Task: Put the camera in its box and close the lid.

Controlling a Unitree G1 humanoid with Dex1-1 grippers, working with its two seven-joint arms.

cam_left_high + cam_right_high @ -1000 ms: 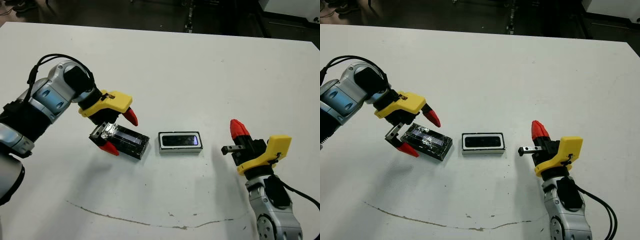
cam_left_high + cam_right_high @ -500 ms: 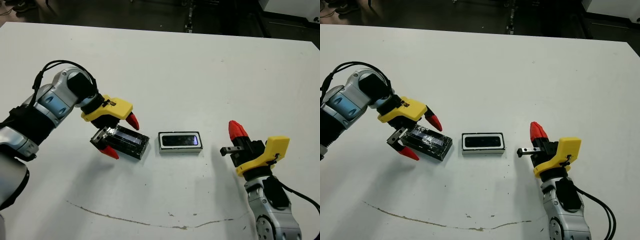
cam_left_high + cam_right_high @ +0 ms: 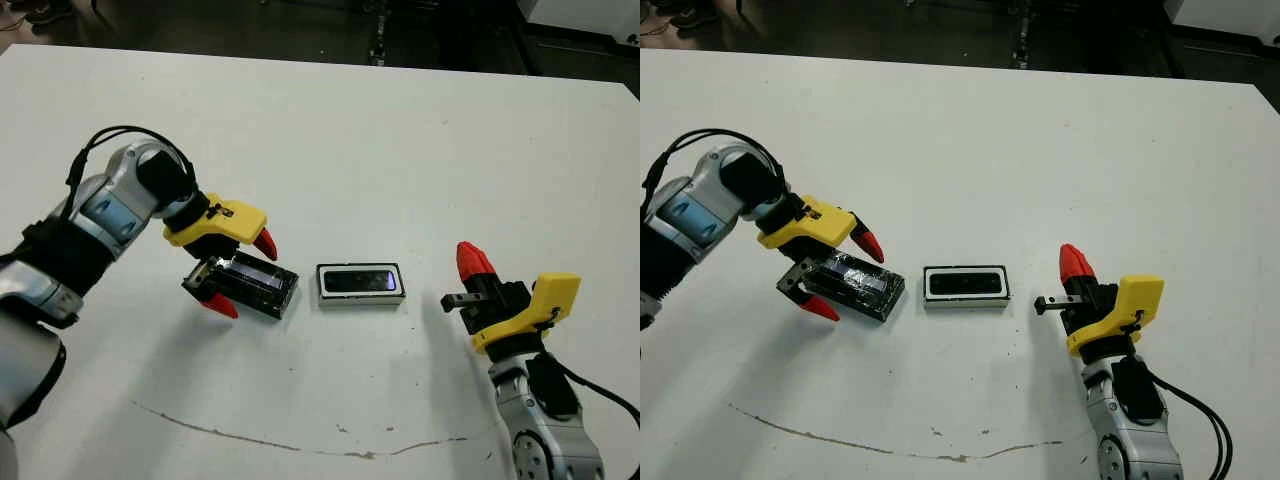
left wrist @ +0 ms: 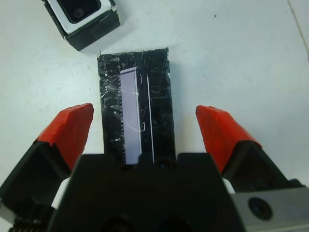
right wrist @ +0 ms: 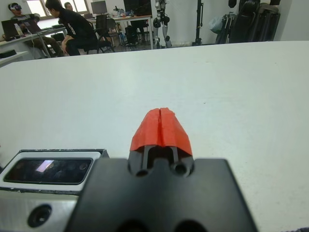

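The lid (image 4: 136,106) runs under the left gripper's (image 4: 145,128) black body — its near end is hidden; the box (image 4: 82,20) is cut off by the picture's edge.

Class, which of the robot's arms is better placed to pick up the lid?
Left. The left gripper is open, straddling the lid; the right gripper is shut, beyond the box.

Head stereo pair high over the table (image 3: 330,130); wrist views close, both sharing the box (image 4: 82,19).
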